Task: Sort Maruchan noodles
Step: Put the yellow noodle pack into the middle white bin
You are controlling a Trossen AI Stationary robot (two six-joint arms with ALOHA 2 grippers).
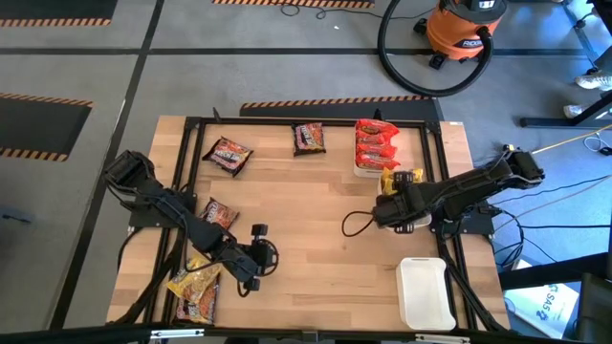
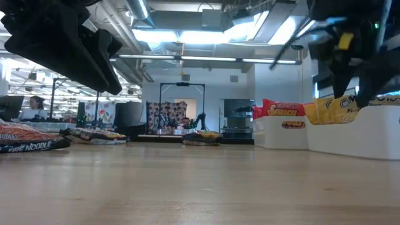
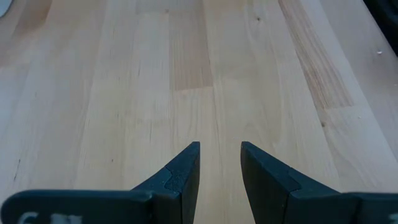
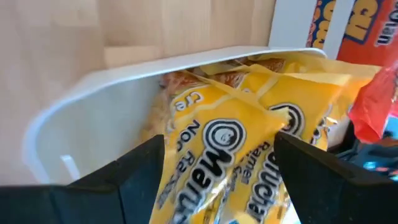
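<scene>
My right gripper (image 1: pixel 387 196) is open above the white tray (image 4: pixel 93 87) on the table's right side. Its fingers stand on either side of a yellow Maruchan packet (image 4: pixel 230 149) that lies in that tray on another yellow packet. Red packets (image 1: pixel 375 145) are stacked in the tray beside it, toward the far edge. My left gripper (image 3: pixel 221 146) is open over bare wood near the table's near left. Dark packets (image 1: pixel 228 153) (image 1: pixel 309 139) (image 1: pixel 218 212) lie flat on the left half. Yellow packets (image 1: pixel 196 287) lie at the near left corner. My right gripper comes at the yellow packet from above with its fingers (image 4: pixel 140 168) spread wide, one on each side of it. I cannot tell whether they touch it. The packet rests tilted in the tray on the packet beneath.
An empty white tray (image 1: pixel 426 291) sits at the near right corner. A black frame (image 1: pixel 316 121) runs around the table top. A cable loop (image 1: pixel 354 225) hangs by the right gripper. The middle of the table is bare wood (image 1: pixel 325 248). An orange vacuum (image 1: pixel 464 29) stands on the floor beyond.
</scene>
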